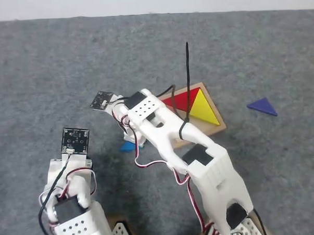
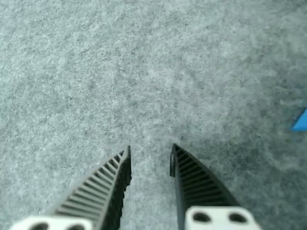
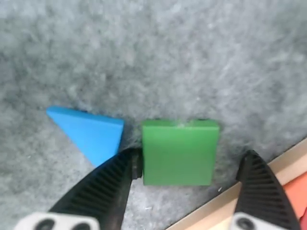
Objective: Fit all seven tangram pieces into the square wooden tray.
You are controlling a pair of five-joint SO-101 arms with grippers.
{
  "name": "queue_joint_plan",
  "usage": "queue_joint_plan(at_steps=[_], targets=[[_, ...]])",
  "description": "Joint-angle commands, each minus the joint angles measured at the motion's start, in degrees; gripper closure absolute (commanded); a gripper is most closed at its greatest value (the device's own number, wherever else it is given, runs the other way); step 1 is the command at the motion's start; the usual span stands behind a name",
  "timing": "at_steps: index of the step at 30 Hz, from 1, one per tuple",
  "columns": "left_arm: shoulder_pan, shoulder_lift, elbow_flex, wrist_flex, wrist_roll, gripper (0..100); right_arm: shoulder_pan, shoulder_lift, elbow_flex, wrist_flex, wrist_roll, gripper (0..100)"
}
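Your right end effector is spread wide astride the green square, flat on the table between the tray and the blue triangle, so centre up, close squarely on opposite edges, and don't nudge that triangle!

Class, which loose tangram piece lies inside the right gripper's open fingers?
The green square, sitting inside the open right gripper. The light blue triangle lies just outside it, and the dark blue triangle lies apart on the far side of the tray.
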Motion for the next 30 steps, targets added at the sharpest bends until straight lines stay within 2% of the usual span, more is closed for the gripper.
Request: queue_joint_plan(at_steps=[1, 5, 7, 13, 18, 25, 28, 30], targets=[[-0.1, -0.4, -0.4, -0.5, -0.4, 87, -0.6, 2.2, -3.2, 4.1, 0.2, 69.3], [-0.1, -0.4, -0.4, -0.5, -0.4, 87, -0.2, 2.0, -3.3, 5.2, 0.3, 86.4], [-0.1, -0.4, -0.4, -0.5, -0.4, 87, -0.2, 2.0, -3.3, 5.1, 0.4, 90.2], [-0.1, -0.4, -0.4, -0.5, -0.4, 87, 1.6, 0.6, -5.0, 5.5, -2.9, 93.8], [-0.1, -0.4, -0.4, -0.5, -0.4, 87, 3.8, -8.1, -5.5, 8.9, -3.0, 94.0], [-0.1, -0.4, -0.4, -0.5, -0.4, 87, 6.4, -22.5, -5.2, 23.5, 2.5, 94.0], [-0.1, -0.4, -0.4, -0.5, -0.4, 87, 10.9, -26.7, -4.2, 28.4, 6.2, 94.0], [-0.1, -0.4, -0.4, -0.5, -0.4, 87, 14.7, -29.0, -0.9, 28.0, 8.6, 94.1]])
